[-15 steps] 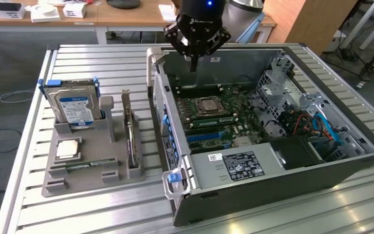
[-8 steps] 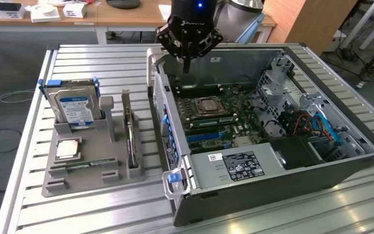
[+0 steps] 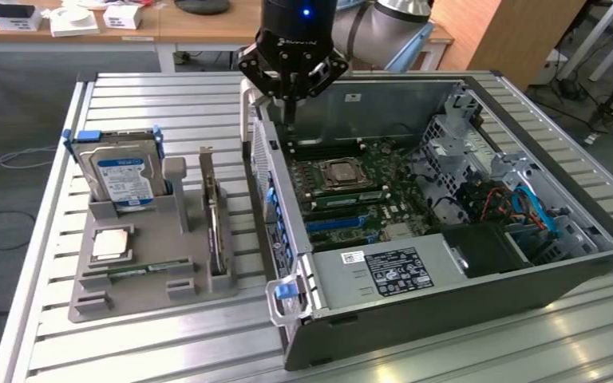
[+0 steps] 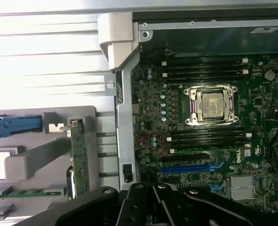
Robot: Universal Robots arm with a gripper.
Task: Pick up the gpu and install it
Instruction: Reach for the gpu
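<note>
The gripper point(image 3: 288, 100) is seen closed, fingers pressed together, nothing held. It is placed above the case point(image 3: 520, 299), over the far end of the case wall that faces the holder point(image 3: 93, 307).

The gpu point(image 3: 213, 219) is not yet picked up. It is stood on its long edge in the holder slot nearest the case, just beside that case wall but not touching it. Its long axis is run parallel to the case wall. Which end carries the bracket cannot be told for sure.

Key relation: from the gripper, the gpu is found outward from the case on the holder side, lower down, and further along the wall toward the case's blue-latch end. The closed fingers are judged roughly in line with the card's thin top edge, offset sideways across the case wall.

In the wrist view the gpu point(image 4: 78, 155) is shown edge-on as a thin strip outside the case wall, with the gripper point(image 4: 153, 200) over the inner side of that wall.

The hard drive point(image 3: 124, 177) is stood in the holder farther from the case than the gpu. The motherboard point(image 3: 360, 199) is exposed inside the case, and the blue slot point(image 4: 188, 168) is seen unoccupied. Holder and case are set on the slatted worktop point(image 3: 157, 351).

Stage is judged early: no contact made with the card.
</note>
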